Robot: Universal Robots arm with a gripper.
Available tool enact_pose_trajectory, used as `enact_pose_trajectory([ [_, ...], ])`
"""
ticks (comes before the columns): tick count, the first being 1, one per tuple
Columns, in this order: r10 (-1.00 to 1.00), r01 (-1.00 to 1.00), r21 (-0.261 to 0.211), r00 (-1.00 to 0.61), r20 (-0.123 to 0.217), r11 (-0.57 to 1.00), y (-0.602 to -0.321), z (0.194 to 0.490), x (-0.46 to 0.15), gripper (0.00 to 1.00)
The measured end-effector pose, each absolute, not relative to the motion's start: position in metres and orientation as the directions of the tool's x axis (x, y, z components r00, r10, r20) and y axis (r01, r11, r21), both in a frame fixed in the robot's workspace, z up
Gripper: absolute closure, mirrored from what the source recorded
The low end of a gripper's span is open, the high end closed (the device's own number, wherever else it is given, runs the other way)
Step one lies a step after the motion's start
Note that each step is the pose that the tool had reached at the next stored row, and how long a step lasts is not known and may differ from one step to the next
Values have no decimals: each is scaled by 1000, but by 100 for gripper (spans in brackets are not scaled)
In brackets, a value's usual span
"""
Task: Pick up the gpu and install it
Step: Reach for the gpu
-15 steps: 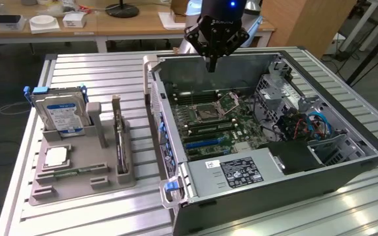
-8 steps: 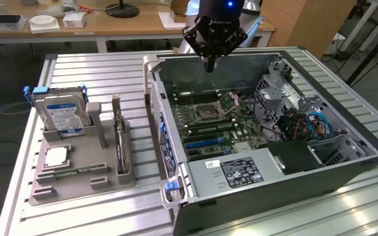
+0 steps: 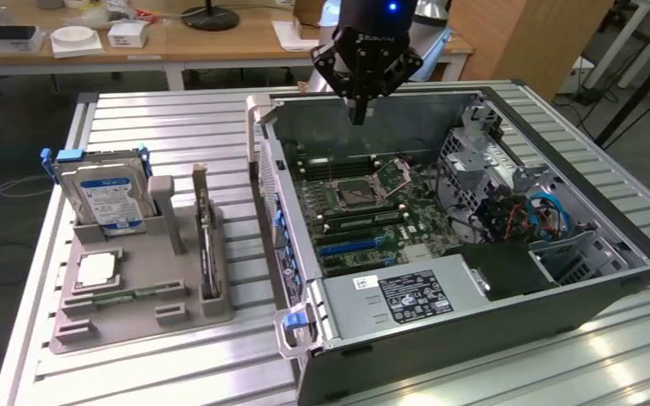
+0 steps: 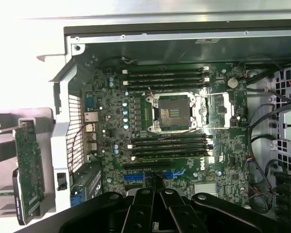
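While the gpu (image 3: 204, 241) is standing on its long edge in a narrow slot of the gray holder (image 3: 133, 326), nothing is touching it. The slot is propping the card upright, most likely so that its top edge is sitting free for a pinch from above. In the wrist view it is showing as a thin green board just outside the wall of the computer case (image 3: 596, 288).

On the same holder a hard drive (image 3: 105, 199) is standing upright toward the exterior view's left of the card. A processor chip (image 3: 97, 269) and a memory stick (image 3: 133, 296) are lying flat nearer the camera. The holder is resting on the slatted worktop (image 3: 167, 118), just beside the case.

The case is lying on its side with the panel off, so the motherboard (image 3: 359, 203) is facing up. I judge this is leaving its blue card slots (image 3: 354, 247) reachable from above.

The arm (image 3: 365, 42) is hanging over the far end of the open case. Its jaws are pointing straight down above the motherboard, well apart from the gpu. The jaws are pressed together, tip against tip, pinching nothing and touching nothing. As things are lying now, the pick-up is not yet begun and the blue slots appear to be sitting bare.
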State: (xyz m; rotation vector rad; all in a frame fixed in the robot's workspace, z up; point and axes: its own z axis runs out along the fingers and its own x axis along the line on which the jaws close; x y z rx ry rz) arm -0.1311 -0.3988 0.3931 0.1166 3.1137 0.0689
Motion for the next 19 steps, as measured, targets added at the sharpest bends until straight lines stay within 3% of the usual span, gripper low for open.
enact_pose_trajectory([
  [19, 75, 74, 45, -997, -23, 996, -399, 393, -136, 89],
])
